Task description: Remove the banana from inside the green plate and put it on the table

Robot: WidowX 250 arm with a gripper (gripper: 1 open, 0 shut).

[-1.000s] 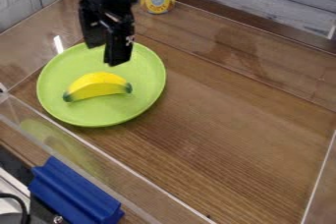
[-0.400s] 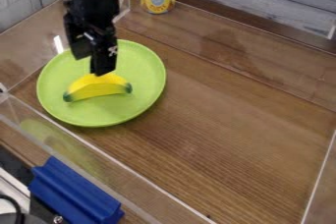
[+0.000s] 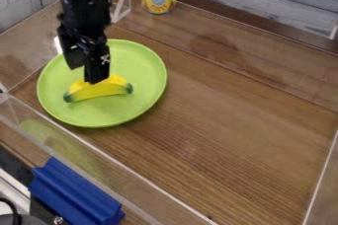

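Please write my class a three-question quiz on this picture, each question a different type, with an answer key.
1. True or false: the banana lies inside the green plate.
2. Fill in the blank: the blue object is nearer the camera than the ______.
3. Multiple choice: what colour is the robot's hand? A) white B) black C) red

Key: 1. true; 2. plate; 3. B
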